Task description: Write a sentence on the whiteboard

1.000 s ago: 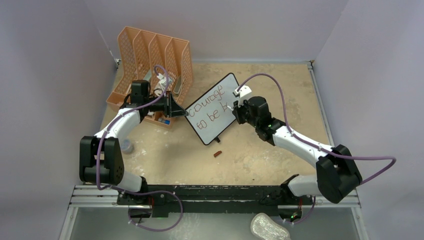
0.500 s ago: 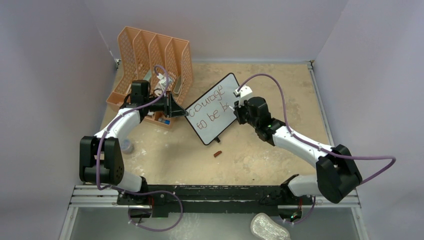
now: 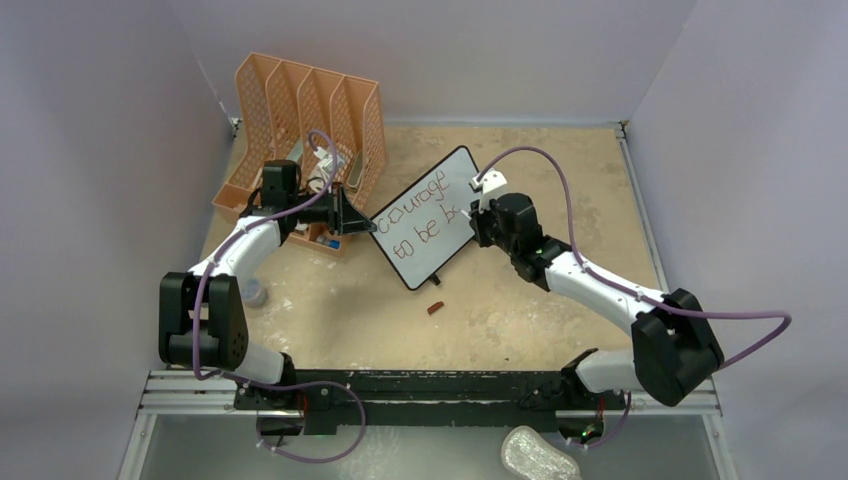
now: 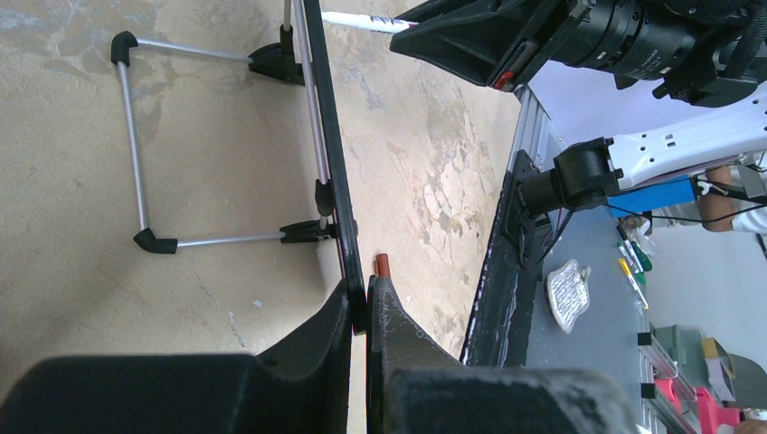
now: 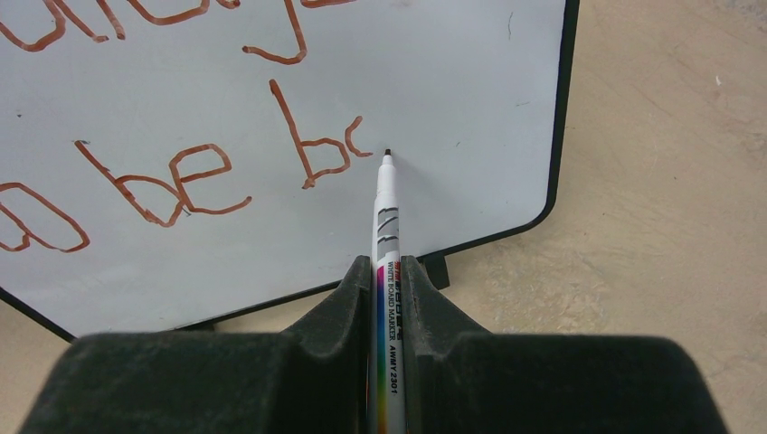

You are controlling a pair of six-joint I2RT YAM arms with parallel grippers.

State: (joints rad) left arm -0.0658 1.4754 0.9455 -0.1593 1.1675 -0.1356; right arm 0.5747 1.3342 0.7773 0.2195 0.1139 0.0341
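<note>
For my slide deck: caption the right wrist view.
Right pincer holds a marker, tip beside the unfinished sentence on the whiteboard.

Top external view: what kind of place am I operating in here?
Probably a lab robot test cell: a worn beige tabletop boxed in by plain white panels, a mounting rail along its near edge, and a cluttered workbench beyond that in the left wrist view.

"courage to be b" on whiteboard (image 5: 470, 81)
</note>
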